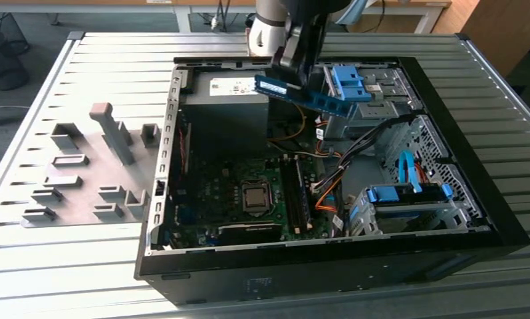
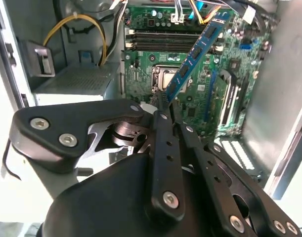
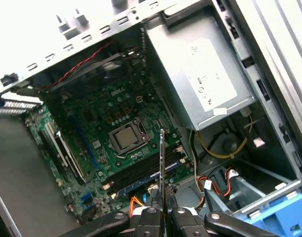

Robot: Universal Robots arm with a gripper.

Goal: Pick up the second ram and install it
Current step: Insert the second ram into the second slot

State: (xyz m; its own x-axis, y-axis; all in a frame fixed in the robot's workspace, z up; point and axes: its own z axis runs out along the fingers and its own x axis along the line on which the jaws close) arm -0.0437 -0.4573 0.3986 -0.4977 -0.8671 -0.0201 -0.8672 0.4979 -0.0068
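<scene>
End effector [image 1: 288, 72] clamps the second ram [image 1: 322, 100] above the open computer case [image 1: 336, 269], which lies on the slatted surface [image 1: 70, 266]; a wire bin [image 1: 0, 53] stands well apart from the case.

The desk [image 1: 114, 53] is ribbed grey metal, dull in finish. On it, the computer case [image 1: 336, 266] is matt black outside and bare sheet metal inside. Within the case, the power supply [image 3: 200, 74] is plain grey steel and the green motherboard [image 3: 91, 113] looks lacquered. The ram stick [image 2: 195, 52] is smooth blue board with dark chips. The fingers [image 2: 165, 163] are matt black metal with bright screws. Beside the case, the blocks [image 1: 116, 136] are matt grey plastic.
</scene>
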